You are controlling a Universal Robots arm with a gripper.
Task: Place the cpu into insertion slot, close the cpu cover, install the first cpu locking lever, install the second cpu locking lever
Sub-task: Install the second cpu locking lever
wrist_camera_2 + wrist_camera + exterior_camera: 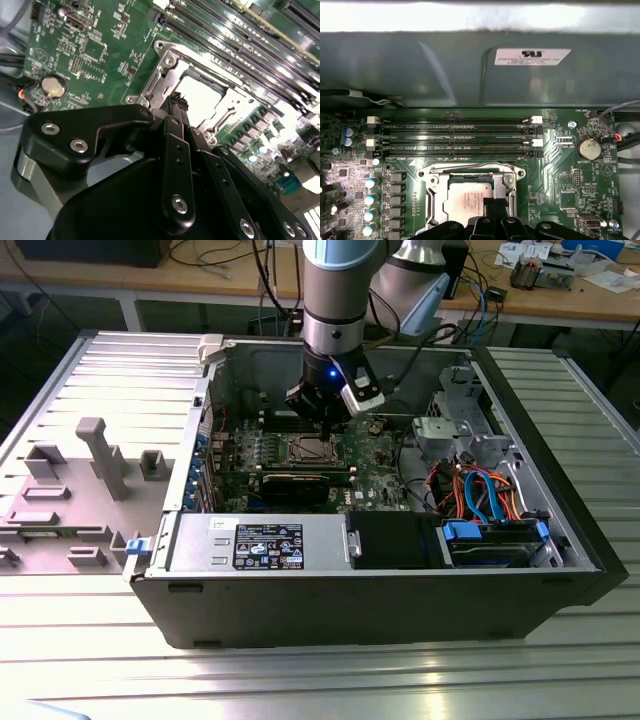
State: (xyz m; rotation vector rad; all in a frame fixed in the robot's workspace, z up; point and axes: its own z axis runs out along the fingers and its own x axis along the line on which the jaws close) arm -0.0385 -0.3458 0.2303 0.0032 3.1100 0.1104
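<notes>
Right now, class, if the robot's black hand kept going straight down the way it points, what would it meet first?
Probably the silver-grey square cpu, seated in the metal-rimmed insertion slot directly below the hand. How much gap remains is unclear.

The open grey metal computer case (pixel 400 610) lay on the ribbed metal table (pixel 300 680). Inside the case, the green circuit board (pixel 375 455) served as landmark. The square silver-rimmed insertion slot (pixel 310 449) sat on this board, with the small flat square silver-topped cpu (pixel 472 197) in it and the thin silver frame-shaped cpu cover (pixel 436 187) down around the chip. The black robot gripper (pixel 325 422) hung just above the slot. The long narrow black memory slots (pixel 452 135) lay on the board between the slot and the case wall. A round silver coin battery (pixel 588 148) sat on the board beside those slots. The silver-grey rectangular box with a black label (pixel 265 543) lay in the case, in front of the board in the exterior view.
</notes>
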